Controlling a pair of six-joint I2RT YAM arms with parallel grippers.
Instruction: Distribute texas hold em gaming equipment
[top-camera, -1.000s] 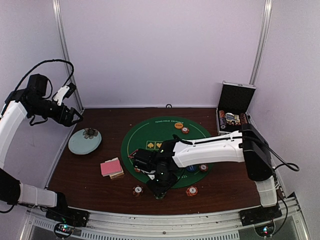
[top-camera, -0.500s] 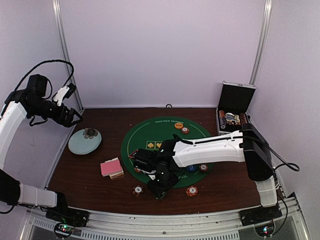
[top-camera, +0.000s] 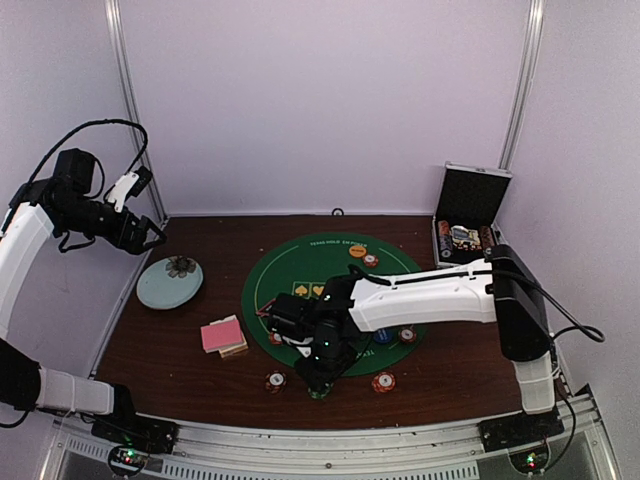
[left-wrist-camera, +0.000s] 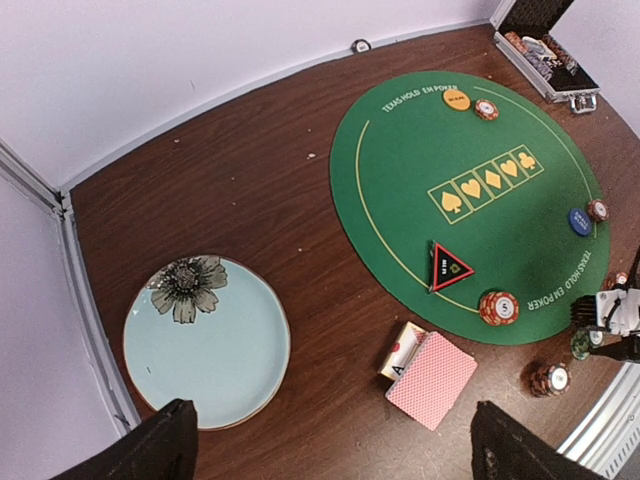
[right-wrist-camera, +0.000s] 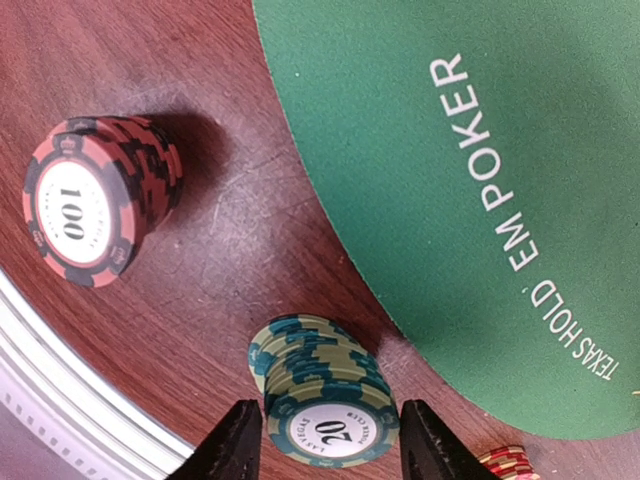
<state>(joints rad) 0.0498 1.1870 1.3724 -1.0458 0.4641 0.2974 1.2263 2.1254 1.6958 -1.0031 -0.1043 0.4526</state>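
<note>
Compared with a second ago, the right arm's elbow is sitting a little farther right. The left arm and the loose pieces are staying where they were. The right gripper (top-camera: 318, 384) is pointing down over a green chip stack (right-wrist-camera: 322, 400), with one of its fingers (right-wrist-camera: 225, 448) close against each side. Whether they are pressing on it cannot be told. The stack is standing upright on bare wood just outside the near rim of the green felt mat (right-wrist-camera: 420, 150). Its axis is running vertically, its "20" face is looking up, and its chips are sitting slightly staggered. A red chip stack (right-wrist-camera: 95, 200) marked "100" is standing apart from it on the wood, also face up. The left gripper (top-camera: 155, 235) is hovering high beyond the pale blue dish (left-wrist-camera: 205, 345), jaws spread wide and carrying nothing. The pink-backed cards (left-wrist-camera: 432, 378) are lying flat, back up, on the wood near the mat's left edge.
</note>
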